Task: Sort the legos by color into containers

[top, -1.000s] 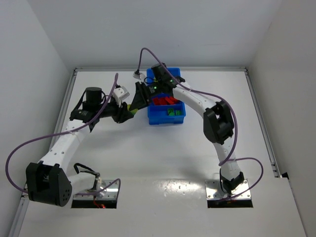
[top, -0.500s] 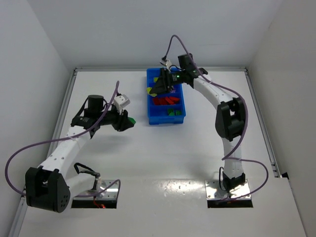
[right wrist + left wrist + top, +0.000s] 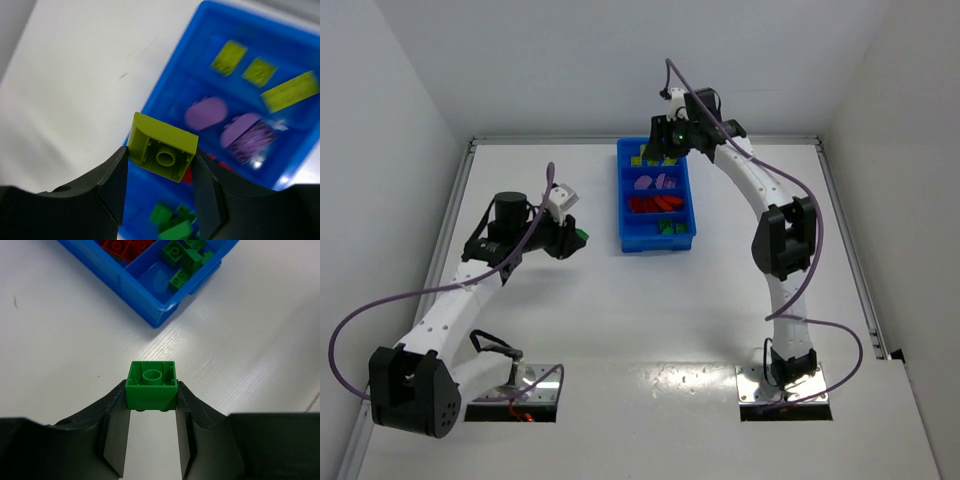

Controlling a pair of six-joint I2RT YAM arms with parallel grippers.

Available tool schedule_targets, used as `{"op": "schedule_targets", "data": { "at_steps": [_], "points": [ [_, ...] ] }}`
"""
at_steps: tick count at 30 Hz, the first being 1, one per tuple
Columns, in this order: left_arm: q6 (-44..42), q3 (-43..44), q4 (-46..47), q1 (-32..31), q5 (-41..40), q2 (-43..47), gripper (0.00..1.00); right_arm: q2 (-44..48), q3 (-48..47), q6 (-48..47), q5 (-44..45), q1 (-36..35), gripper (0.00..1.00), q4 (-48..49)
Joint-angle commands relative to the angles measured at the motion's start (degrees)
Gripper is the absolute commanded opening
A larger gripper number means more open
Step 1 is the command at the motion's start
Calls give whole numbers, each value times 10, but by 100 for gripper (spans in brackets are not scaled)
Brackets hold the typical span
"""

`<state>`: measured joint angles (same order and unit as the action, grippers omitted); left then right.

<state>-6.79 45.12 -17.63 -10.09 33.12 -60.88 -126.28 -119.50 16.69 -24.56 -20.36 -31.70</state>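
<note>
A white counter (image 3: 620,320) is spread beneath both arms. On it a long bright blue plastic tray (image 3: 622,215) is laid, divided by cross walls into four compartments. Counted from the end under the right claw (image 3: 161,157) to the end nearest the left claw (image 3: 151,390), the compartments are filled with yellow-green pieces (image 3: 227,57), purple rounded pieces (image 3: 206,112), red bricks (image 3: 120,246) and green bricks (image 3: 182,260), one colour to each.

The right claw is held in the air above the tray's far end, near the middle of that end's width. The yellow-green compartment is found below and just ahead of it, the purple one beside that. Its jaws are clamped on a yellow-green sloped plastic brick (image 3: 162,145), gripped by two opposite sides at the fingertips. The brick's hollow underside is turned toward the wrist camera, and the brick is kept clear of the tray.

The left claw is held over bare counter, apart from the tray. The tray's corner with the green compartment is seen ahead of it and slightly to its right. Its jaws are closed on a green square plastic brick (image 3: 151,385), pinched between the fingertips, its hollow face with one round tube shown to the camera. This brick is kept clear of the counter.
</note>
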Motion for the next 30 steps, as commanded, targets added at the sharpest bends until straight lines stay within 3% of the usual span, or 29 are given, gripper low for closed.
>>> {"op": "schedule_targets", "data": {
  "at_steps": [1,14,18,21,23,28,30],
  "points": [
    [13,24,33,-5,-30,-16,7,-38,-35,-28,136,8,0,47],
    [46,65,73,20,0,-64,7,-188,-143,-89,253,14,0,124],
    [46,65,73,20,11,-70,7,-201,-148,-102,279,14,0,149],
    [52,70,78,20,23,-70,7,-201,-143,-102,285,14,9,149],
    [57,70,78,20,33,-70,7,-201,-143,-102,285,14,0,154],
    [63,70,83,20,41,-80,7,-189,-137,-97,268,14,0,166],
    [63,70,83,20,41,-80,7,-189,-137,-90,284,14,7,173]
  ]
}}
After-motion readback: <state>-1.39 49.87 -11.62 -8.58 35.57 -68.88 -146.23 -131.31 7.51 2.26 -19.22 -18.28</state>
